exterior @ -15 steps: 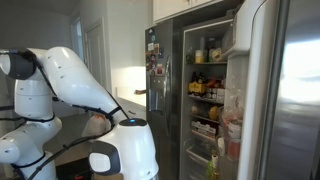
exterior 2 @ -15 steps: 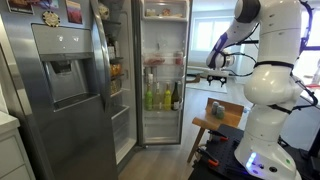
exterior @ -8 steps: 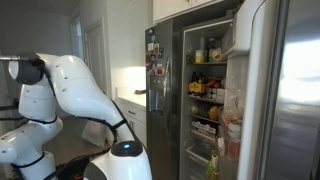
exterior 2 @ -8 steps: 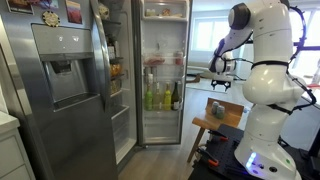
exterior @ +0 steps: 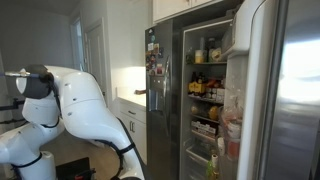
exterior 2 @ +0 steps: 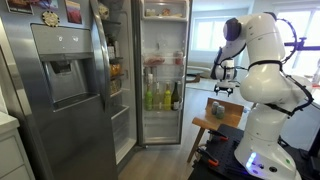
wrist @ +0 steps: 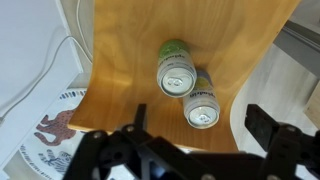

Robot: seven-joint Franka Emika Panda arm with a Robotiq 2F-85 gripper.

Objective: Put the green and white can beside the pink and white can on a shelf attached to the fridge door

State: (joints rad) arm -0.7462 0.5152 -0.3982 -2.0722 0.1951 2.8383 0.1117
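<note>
Gripper hangs over the wooden chair seat, jaws spread wide, holding nothing. The green and white can stands just ahead, left of centre. A second can touches it, directly below the jaw gap.

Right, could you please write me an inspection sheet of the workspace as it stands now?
Surface: wooden chair seat, holding only two cans.
Job's things: green and white can upright, close beside a second can with a yellow-green side; whether they touch cannot be told. Pink and white can not made out. Fridge door open.
Clutter: patterned round item lower than the seat edge.
Grippers: gripper open, holding nothing, above the cans.
Cables: white cable beside the chair.
Surroundings: open fridge with stocked shelves.
</note>
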